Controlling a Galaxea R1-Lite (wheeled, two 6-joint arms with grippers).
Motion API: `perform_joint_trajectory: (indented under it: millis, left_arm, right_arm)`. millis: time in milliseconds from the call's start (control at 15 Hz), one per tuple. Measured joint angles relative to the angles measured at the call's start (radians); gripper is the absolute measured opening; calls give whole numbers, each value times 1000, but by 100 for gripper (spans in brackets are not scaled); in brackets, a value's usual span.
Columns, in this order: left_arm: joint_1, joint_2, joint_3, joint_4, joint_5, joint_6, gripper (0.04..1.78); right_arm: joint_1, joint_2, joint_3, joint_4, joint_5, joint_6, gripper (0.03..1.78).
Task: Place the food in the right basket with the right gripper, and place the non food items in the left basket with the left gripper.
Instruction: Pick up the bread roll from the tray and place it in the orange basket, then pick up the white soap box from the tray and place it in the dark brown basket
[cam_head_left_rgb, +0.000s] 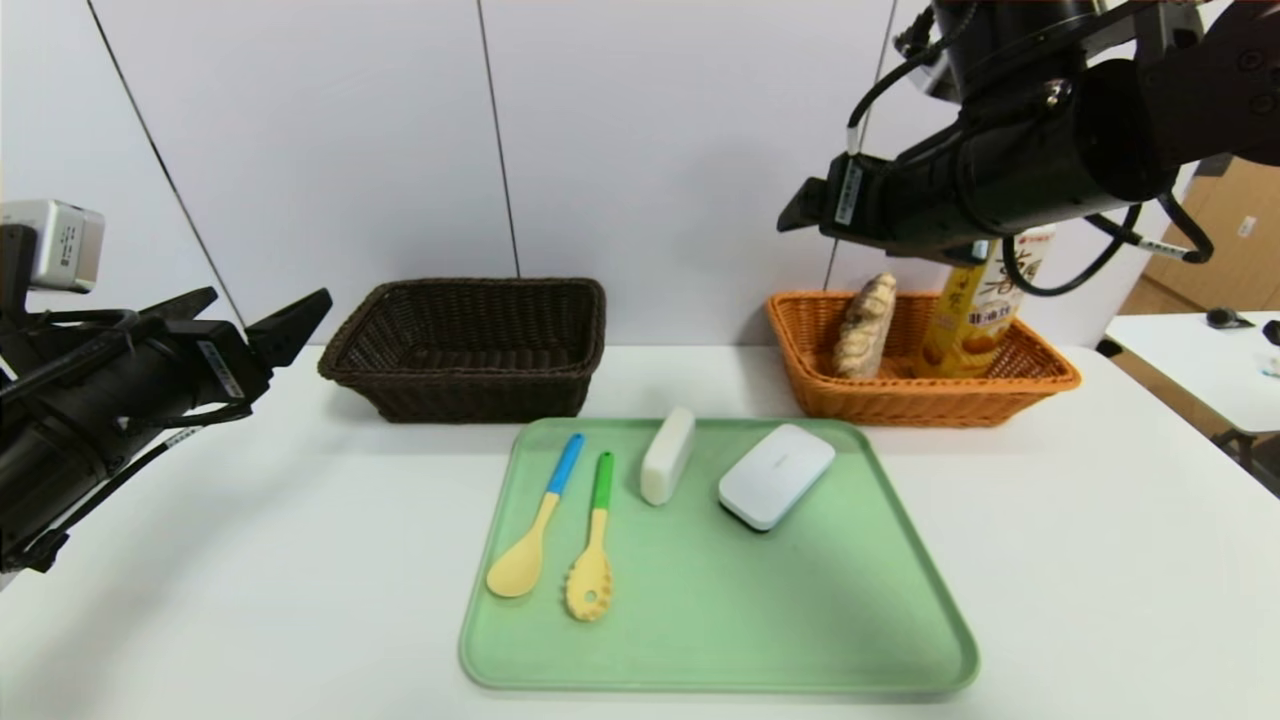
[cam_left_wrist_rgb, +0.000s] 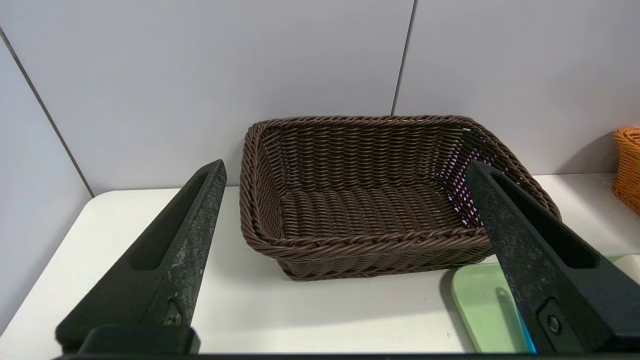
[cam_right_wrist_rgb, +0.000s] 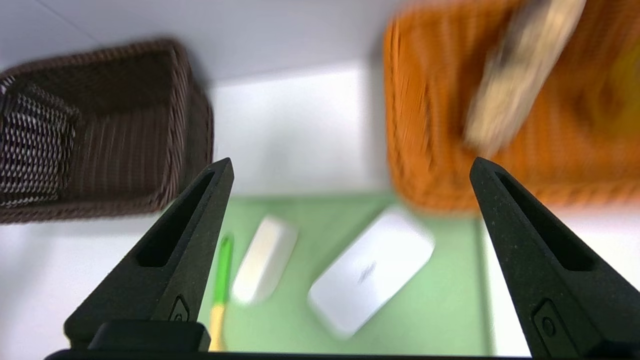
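The orange right basket (cam_head_left_rgb: 1040, 380) holds a beige ginger-like food piece (cam_head_left_rgb: 866, 325) and a yellow snack package. The dark brown left basket (cam_head_left_rgb: 470, 345) is empty. On the green tray (cam_head_left_rgb: 720, 610) lie a blue-handled spoon (cam_head_left_rgb: 535, 535), a green-handled slotted spoon (cam_head_left_rgb: 593, 545), a white bar (cam_head_left_rgb: 667, 455) and a white flat case (cam_head_left_rgb: 776, 474). My right gripper (cam_right_wrist_rgb: 350, 172) is open and empty, high above the tray's far edge. My left gripper (cam_left_wrist_rgb: 345, 172) is open and empty, at the left, facing the brown basket (cam_left_wrist_rgb: 380, 200).
The white table (cam_head_left_rgb: 250, 600) has bare room to the left and right of the tray. A wall stands right behind both baskets. Another white table (cam_head_left_rgb: 1190, 365) and a cardboard box stand at the far right.
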Motion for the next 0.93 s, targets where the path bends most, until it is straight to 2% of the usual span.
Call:
perform_joint_trajectory:
  millis: [67, 133, 267, 600, 933]
  left_arm:
    - [0, -2, 1, 0, 0, 1, 169]
    - [0, -4, 1, 0, 0, 1, 169]
    - [0, -6, 3, 0, 0, 2, 169]
    - [0, -8, 5, 0, 1, 3, 169]
    - [0, -8, 5, 1, 0, 15, 169]
  right_arm:
    - [23, 16, -8, 93, 0, 103, 165]
    - [37, 31, -10, 161, -1, 179, 165]
    - [48, 55, -10, 222, -2, 268, 167]
    - [61, 133, 8, 268, -2, 424, 169]
    - [75, 222, 56, 266, 2, 506, 169]
